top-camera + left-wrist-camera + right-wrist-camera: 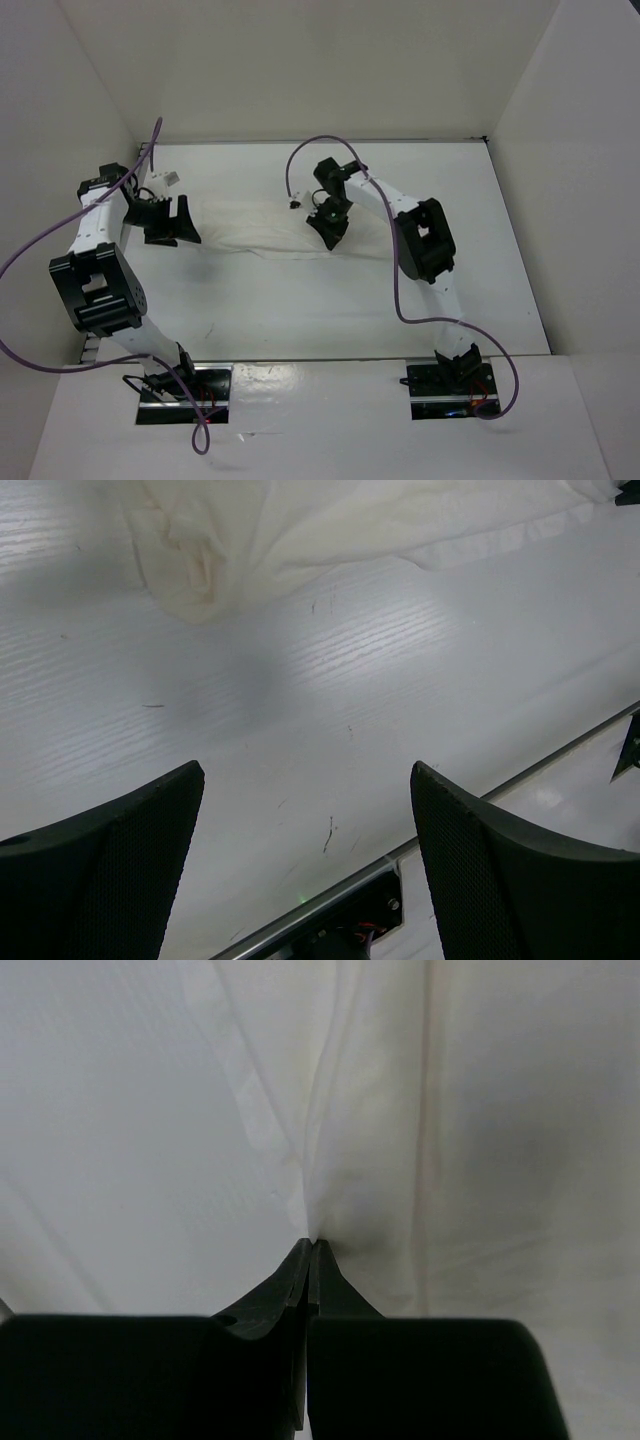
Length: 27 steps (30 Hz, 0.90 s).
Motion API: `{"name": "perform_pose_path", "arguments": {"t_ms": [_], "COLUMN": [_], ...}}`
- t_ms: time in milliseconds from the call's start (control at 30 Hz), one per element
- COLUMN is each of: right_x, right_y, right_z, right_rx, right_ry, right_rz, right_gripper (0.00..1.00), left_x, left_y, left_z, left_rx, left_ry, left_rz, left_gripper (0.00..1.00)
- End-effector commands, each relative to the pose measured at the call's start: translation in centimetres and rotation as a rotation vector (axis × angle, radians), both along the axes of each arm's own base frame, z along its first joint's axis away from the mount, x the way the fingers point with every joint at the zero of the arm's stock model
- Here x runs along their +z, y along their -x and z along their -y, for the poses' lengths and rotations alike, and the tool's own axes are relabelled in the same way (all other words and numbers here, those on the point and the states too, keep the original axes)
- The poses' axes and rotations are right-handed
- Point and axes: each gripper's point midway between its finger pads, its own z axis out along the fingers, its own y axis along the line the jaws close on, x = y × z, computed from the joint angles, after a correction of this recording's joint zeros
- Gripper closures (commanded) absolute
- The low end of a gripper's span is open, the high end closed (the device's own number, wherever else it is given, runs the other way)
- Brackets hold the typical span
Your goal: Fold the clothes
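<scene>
**A:** Where are the clothes [255, 243]?

**B:** On the bench [300, 320], lying low and wrinkled across its far half, between the two arms. They are white on white, so from above the edges are hard to trace.

**A:** And the right jaws?

**B:** Pressed together, tips down on the cloth near its front edge. In the right wrist view the fabric [420, 1110] puckers into a ridge that runs straight into the closed tips. They are clamped on a thin pinch of the clothes.

**A:** The left jaws?

**B:** Wide apart, at the far left of the bench. In the left wrist view they hang over bare bench, with a bunched corner of the clothes [200, 570] lying beyond them. The cloth touches neither finger.

**A:** Can you see a label?

**B:** I cannot tell. Nothing that small is clear in any view.
</scene>
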Motion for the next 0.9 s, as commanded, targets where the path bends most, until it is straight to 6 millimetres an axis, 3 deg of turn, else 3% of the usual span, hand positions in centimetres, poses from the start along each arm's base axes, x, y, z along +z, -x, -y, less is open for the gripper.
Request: {"name": "perform_pose_path", "arguments": {"t_ms": [0, 167, 433, 600, 867], "right_x": [3.0, 3.9, 4.3, 3.5, 3.0], "right_y": [1.4, 1.9, 4.5, 6.6, 8.6], "right_z": [0.2, 0.6, 1.7, 0.9, -0.9], "right_rx": [0.040, 0.062, 0.149, 0.214, 0.291], "right_ry": [-0.023, -0.020, -0.010, 0.033, 0.044], "right_rz": [0.008, 0.010, -0.081, -0.095, -0.106], "right_gripper": [1.00, 1.00, 1.00, 1.00, 0.87], "left_x": [-0.1, -0.3, -0.2, -0.2, -0.6], "left_y": [0.2, 0.3, 0.3, 0.3, 0.6], "left_z": [0.7, 0.9, 1.0, 1.0, 1.3], "left_rx": [-0.036, -0.037, -0.046, -0.046, -0.055], "left_ry": [0.047, 0.062, 0.067, 0.067, 0.083], "left_rz": [0.004, -0.009, -0.001, -0.001, -0.017], "left_gripper": [0.10, 0.10, 0.10, 0.10, 0.10]}}
